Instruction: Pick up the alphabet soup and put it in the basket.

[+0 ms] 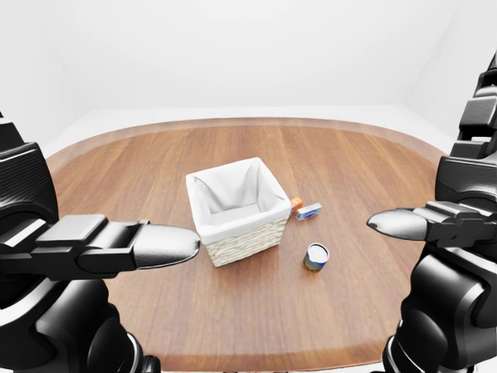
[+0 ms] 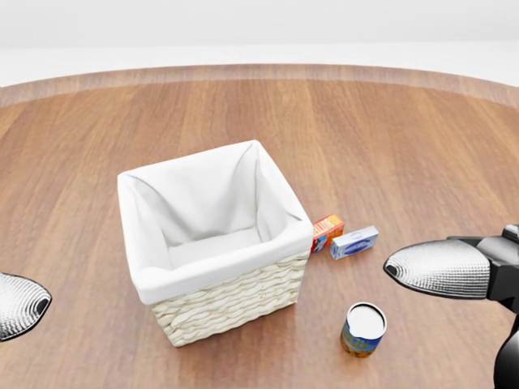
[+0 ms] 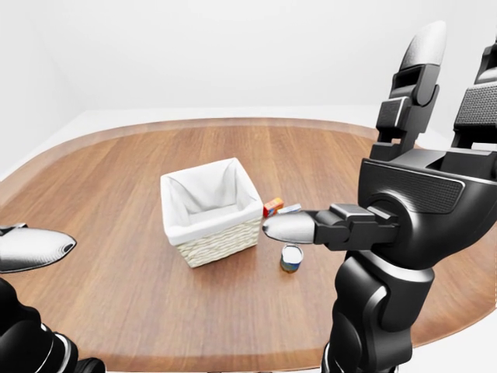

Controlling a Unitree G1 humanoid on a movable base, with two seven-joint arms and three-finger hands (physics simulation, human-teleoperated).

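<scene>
Both hands raised, fingers spread open: left hand (image 1: pixel 101 247), right hand (image 3: pixel 404 194), seemingly well above the alphabet soup (image 2: pixel 363 330).

Both arms raised, forearms in at the eye views' lower corners. Left hand (image 1: pixel 93 247) fingers extended upward, thumb pointing right, holding nothing. Right hand (image 3: pixel 404 186) open, two fingers upright, thumb (image 3: pixel 291 228) pointing left.

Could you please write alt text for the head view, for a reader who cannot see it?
A white-lined wicker basket stands empty on a wooden table, with an upright soup can at its lower right and two small boxes, orange and blue-white, to its right. The left hand and right hand hover at the edges, holding nothing.
</scene>
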